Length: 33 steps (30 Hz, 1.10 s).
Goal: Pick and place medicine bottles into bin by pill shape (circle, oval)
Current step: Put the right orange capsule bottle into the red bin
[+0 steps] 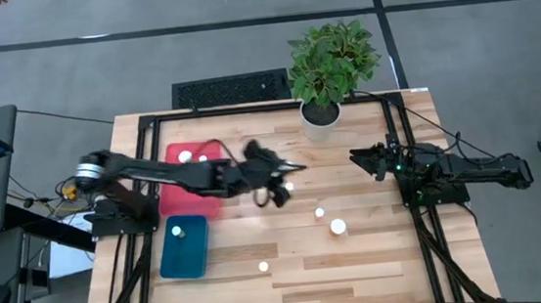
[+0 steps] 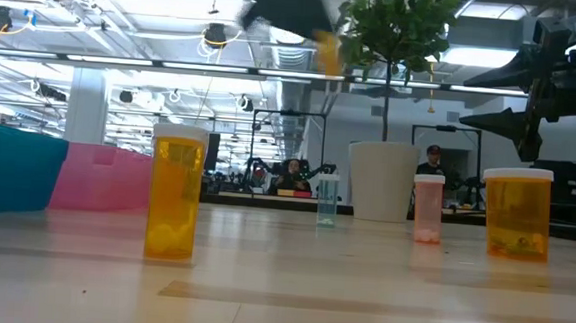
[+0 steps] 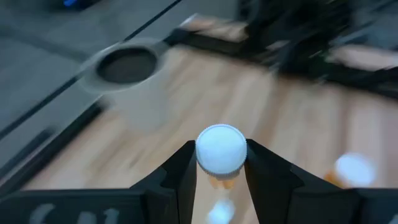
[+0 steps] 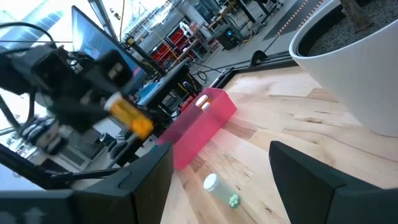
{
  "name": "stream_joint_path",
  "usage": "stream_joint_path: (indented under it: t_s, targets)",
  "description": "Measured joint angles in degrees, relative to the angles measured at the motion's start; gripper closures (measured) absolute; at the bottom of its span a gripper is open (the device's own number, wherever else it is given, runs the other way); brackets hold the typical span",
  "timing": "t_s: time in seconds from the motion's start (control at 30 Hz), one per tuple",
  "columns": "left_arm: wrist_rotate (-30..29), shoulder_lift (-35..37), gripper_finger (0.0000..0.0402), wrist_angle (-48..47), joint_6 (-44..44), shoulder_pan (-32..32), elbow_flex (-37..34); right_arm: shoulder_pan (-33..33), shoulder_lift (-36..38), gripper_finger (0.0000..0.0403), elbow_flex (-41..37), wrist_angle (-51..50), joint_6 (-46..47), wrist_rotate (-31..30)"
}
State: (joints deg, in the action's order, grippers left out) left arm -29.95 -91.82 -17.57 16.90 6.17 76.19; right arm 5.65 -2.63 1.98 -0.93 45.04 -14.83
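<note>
My left gripper (image 1: 282, 188) hangs over the table's middle, shut on a small amber medicine bottle with a white cap (image 3: 221, 148), which also shows as an amber body (image 4: 132, 118) in the right wrist view. Other bottles stand on the wood: two amber ones (image 2: 176, 190) (image 2: 517, 214), a pale pink one (image 2: 428, 208) and a small clear one (image 2: 327, 199). Two bottles lie in the pink bin (image 1: 189, 178) and one in the blue bin (image 1: 183, 247). My right gripper (image 1: 364, 158) waits open at the table's right side. My left gripper pinches the bottle between its two fingers (image 3: 183, 171) at the white cap's sides (image 3: 202, 152). The amber body (image 3: 222, 180) sticks out below the fingers. The bottle is lifted clear of the table and hangs tilted.
A white pot with a green plant (image 1: 327, 68) stands at the table's far edge. A black frame (image 1: 404, 159) runs along the table's sides. Three bottles (image 1: 320, 212) (image 1: 338, 226) (image 1: 263, 266) stand on the near half of the table.
</note>
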Motion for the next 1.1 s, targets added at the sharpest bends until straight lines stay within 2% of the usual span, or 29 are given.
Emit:
stream_joint_path:
  t_s: [0.13, 0.23, 0.33, 0.53, 0.7, 0.9, 1.1]
  targets:
    - [-4.54, 8.67, 0.0293, -19.39, 10.18, 0.25, 0.00, 0.01, 0.02, 0.0127, 0.00, 0.00, -0.04, 0.00]
    - [-8.55, 13.61, 0.0293, -35.58, 22.46, 0.48, -0.73, 0.00, 0.02, 0.0127, 0.00, -0.02, -0.41, -0.02]
    - [-13.35, 19.00, 0.0291, -45.26, 35.31, 2.59, -4.86, 0.00, 0.02, 0.0127, 0.00, -0.02, -0.50, -0.04]
    - [-16.78, 29.41, 0.0285, -47.43, 52.18, 8.89, -19.00, 0.02, 0.02, 0.0127, 0.00, -0.09, -0.53, -0.07]
    - [-15.83, 34.21, 0.0284, -47.43, 62.93, 10.33, -32.03, 0.02, 0.02, 0.0127, 0.00, -0.32, -0.56, -0.09]
    - [-15.28, 35.01, 0.0284, -44.04, 70.41, 10.32, -42.78, 0.02, 0.02, 0.0127, 0.00, -0.35, -0.55, -0.11]
    - [-16.52, 34.36, 0.0284, -39.96, 70.89, 10.17, -47.17, 0.02, 0.02, 0.0127, 0.00, -0.35, -0.52, -0.13]
